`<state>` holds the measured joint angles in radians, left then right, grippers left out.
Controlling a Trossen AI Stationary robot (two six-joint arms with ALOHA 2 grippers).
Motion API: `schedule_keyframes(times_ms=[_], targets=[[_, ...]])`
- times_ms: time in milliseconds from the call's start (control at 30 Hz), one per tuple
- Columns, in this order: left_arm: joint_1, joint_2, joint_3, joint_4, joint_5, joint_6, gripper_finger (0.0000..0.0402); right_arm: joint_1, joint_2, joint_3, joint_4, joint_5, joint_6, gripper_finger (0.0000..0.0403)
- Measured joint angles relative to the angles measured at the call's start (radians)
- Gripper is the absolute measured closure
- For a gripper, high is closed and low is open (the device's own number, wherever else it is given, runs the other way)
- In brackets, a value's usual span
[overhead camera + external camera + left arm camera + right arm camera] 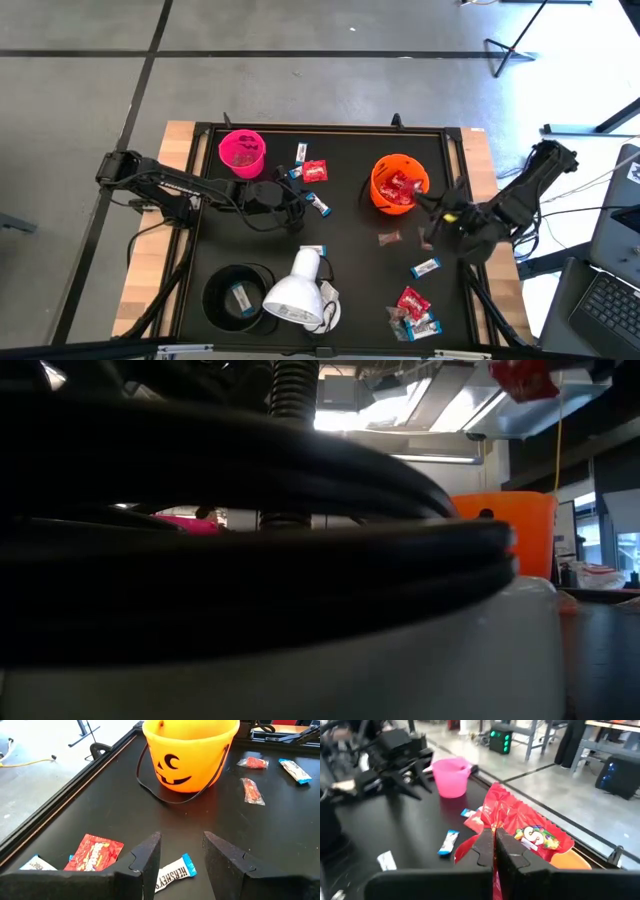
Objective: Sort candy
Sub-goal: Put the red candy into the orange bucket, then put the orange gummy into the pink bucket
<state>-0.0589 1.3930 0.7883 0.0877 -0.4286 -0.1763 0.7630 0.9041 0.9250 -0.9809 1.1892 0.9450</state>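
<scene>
Black mat covered the counter (350, 265) in the high view. The left claw (300, 205) reached over the middle of the mat beside a white-and-blue bar (319, 204), while the right claw (432, 212) sat at the rim of the orange bucket (396, 183), which held several red packets. A pink cup (242, 152) stood at the far left, with a red packet (315, 171) and a slim bar (301, 152) near it. A black cup (237, 296) with one bar inside stood at the near edge beside a white lamp head (297, 292). More candy lay near the right corner (414, 310), partly piled and hard to sort out by kind.

The low view was largely blocked by a dark cable (250, 530) and a pale rounded shape; part of the orange bucket (510, 525), a sliver of pink, a red packet and the room's ceiling and windows showed.

In the left wrist view the left claw (182, 851) stood wide apart over a white-and-blue bar (172, 874), not touching it. A red packet (95, 852) lay beside it, and another bar at the edge was cut off. The bucket (190, 750) showed its pumpkin face.

In the right wrist view the right claw (495, 845) was pinched tight on a red crinkly packet (525, 827) above the orange rim. The pink cup (450, 777) and the left arm looked blurred behind.
</scene>
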Motion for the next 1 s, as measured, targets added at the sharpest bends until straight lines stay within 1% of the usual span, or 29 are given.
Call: schedule_keyframes(times_ms=[133,233,367,500,700,867,1000], targets=[[0.000,0.000,0.000,0.033,0.000,0.003,0.0266,-0.052,-0.106,-0.096,0.069,0.016,-0.002,0.0402],[0.000,0.000,0.000,0.050,-0.001,0.003,0.0266,-0.118,-0.147,-0.148,0.110,-0.005,-0.011,0.0402],[0.000,-0.001,0.000,0.050,0.000,0.003,0.0266,-0.228,-0.156,-0.190,0.125,-0.058,-0.037,0.0400],[0.000,-0.001,0.000,0.050,0.000,0.003,0.0266,-0.346,-0.141,-0.219,0.173,-0.125,-0.090,0.0385],[0.000,-0.001,0.000,0.052,0.000,0.003,0.0266,-0.510,-0.131,-0.270,0.365,-0.311,-0.270,0.0347],[0.000,-0.001,0.000,0.052,0.000,0.003,0.0266,-0.594,-0.125,-0.271,0.412,-0.444,-0.352,0.0304],[0.000,-0.001,0.000,0.052,0.000,0.003,0.0266,-0.623,-0.130,-0.271,0.403,-0.603,-0.353,0.0285]])
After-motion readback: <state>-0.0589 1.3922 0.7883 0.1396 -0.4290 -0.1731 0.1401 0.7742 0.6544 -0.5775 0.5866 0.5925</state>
